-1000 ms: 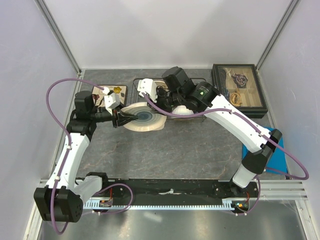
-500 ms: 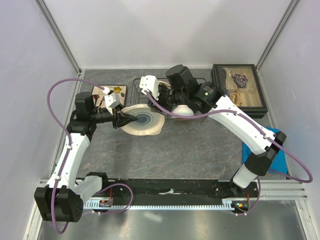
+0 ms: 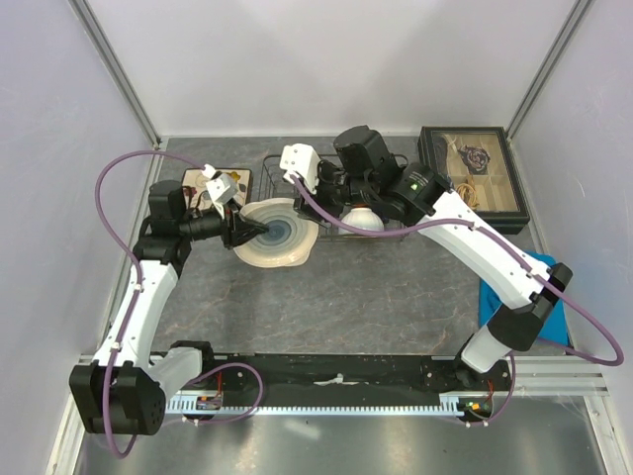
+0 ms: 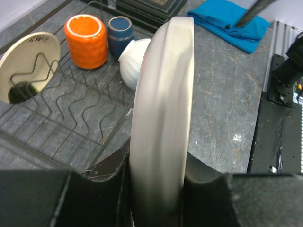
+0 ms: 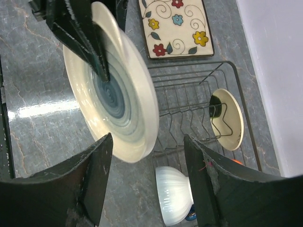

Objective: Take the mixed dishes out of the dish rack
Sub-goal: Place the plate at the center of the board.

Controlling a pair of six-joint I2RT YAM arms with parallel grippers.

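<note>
My left gripper (image 3: 243, 230) is shut on the rim of the round pale plate (image 3: 277, 234), which has a blue centre and is held tilted, face mostly up, over the front left corner of the dish rack (image 3: 388, 230). In the left wrist view the plate's edge (image 4: 163, 109) runs up between the jaws. My right gripper (image 5: 147, 138) stands open beside the plate (image 5: 111, 101), with nothing between its fingers. In the rack are a white bowl (image 5: 174, 194), a cream bowl (image 5: 227, 119) standing on edge, an orange cup (image 4: 86, 40) and a dark blue mug (image 4: 120, 29). The square flowered plate (image 5: 176, 26) lies flat on the table.
A black glass-lidded box (image 3: 471, 178) of trinkets stands at the back right. A blue cloth (image 3: 542, 287) lies by the right wall, under the right arm. Grey walls close in the table on three sides.
My right gripper has opened, let go of the round plate and drawn back over the rack. The left gripper has carried the plate slightly to the left.
</note>
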